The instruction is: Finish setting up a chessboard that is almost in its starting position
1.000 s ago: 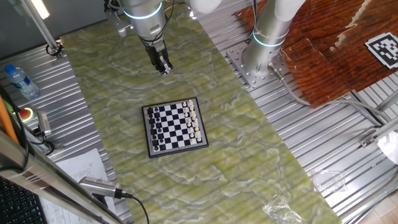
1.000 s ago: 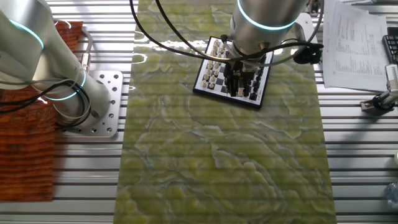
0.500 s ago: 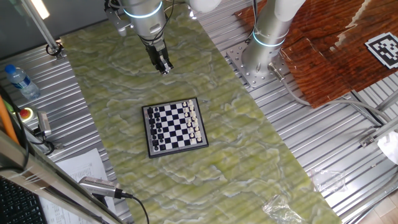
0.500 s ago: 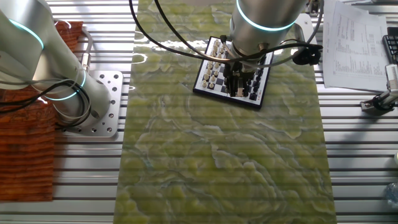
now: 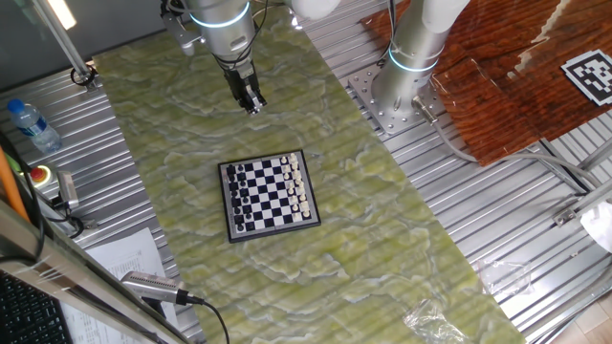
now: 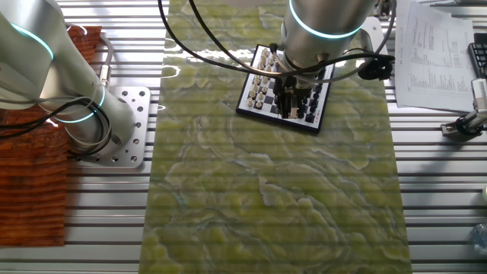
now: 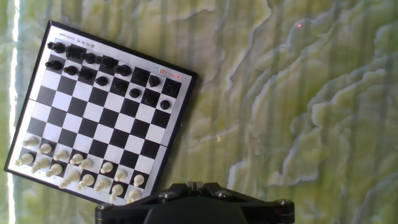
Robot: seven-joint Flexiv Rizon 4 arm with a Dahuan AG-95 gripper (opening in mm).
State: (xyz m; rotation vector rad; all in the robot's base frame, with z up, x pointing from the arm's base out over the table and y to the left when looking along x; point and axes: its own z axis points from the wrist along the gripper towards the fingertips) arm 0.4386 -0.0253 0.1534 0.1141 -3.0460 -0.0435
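The chessboard (image 5: 270, 196) lies flat on the green marbled mat, a small chequered board with a dark frame. It also shows in the other fixed view (image 6: 285, 90) and at the left of the hand view (image 7: 102, 115). Dark pieces stand along its left rows (image 7: 93, 65) and cream pieces along its right rows (image 7: 74, 171). My gripper (image 5: 252, 103) hangs well above the mat, beyond the board's far side, clear of it. In the other fixed view the gripper (image 6: 289, 103) overlaps the board. Its fingers (image 7: 196, 185) look pressed together with nothing between them.
A second arm's base (image 5: 406, 67) stands on the metal table beside the mat, with a brown cloth (image 5: 507, 76) behind it. A water bottle (image 5: 29, 122), a red button (image 5: 40, 175) and papers (image 6: 437, 53) lie off the mat's other side.
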